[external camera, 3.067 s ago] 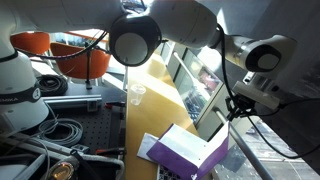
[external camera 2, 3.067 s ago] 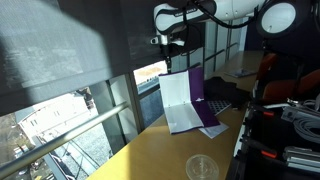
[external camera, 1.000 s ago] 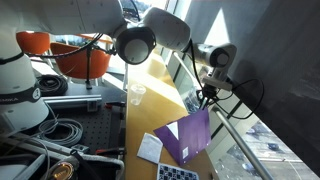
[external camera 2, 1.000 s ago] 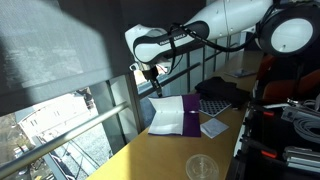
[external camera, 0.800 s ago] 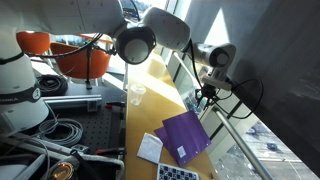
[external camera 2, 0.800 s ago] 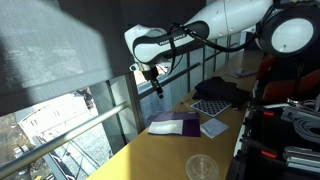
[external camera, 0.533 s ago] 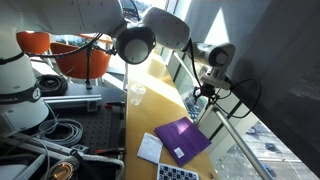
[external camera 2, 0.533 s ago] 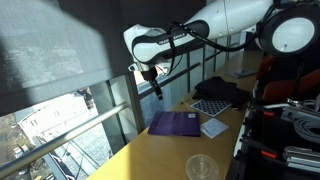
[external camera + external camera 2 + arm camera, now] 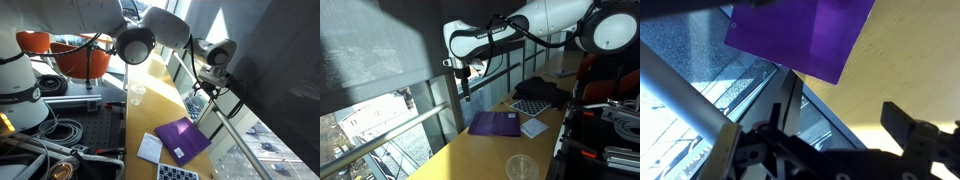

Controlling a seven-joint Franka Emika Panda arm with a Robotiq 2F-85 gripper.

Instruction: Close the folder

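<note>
The purple folder (image 9: 180,140) lies flat and shut on the yellow table (image 9: 150,85), near the window edge; in an exterior view it shows as a flat purple rectangle (image 9: 495,123). In the wrist view the folder (image 9: 805,35) fills the top of the frame, with no paper showing. My gripper (image 9: 467,86) hangs in the air above the folder's window side, apart from it (image 9: 205,95). Its dark fingers (image 9: 915,135) stand wide apart, and nothing is between them (image 9: 840,130).
A white sheet (image 9: 534,127) lies beside the folder, with a checkered pad (image 9: 532,106) behind it. A clear plastic cup (image 9: 522,167) stands further along the table. The window rail (image 9: 420,115) runs close along the table's edge. Cables and gear crowd the other side (image 9: 60,130).
The folder's raised cover dropped flat onto the table, so the folder now lies shut. My gripper let go of it, opened wide and moved down and along the table toward the cup's end.
</note>
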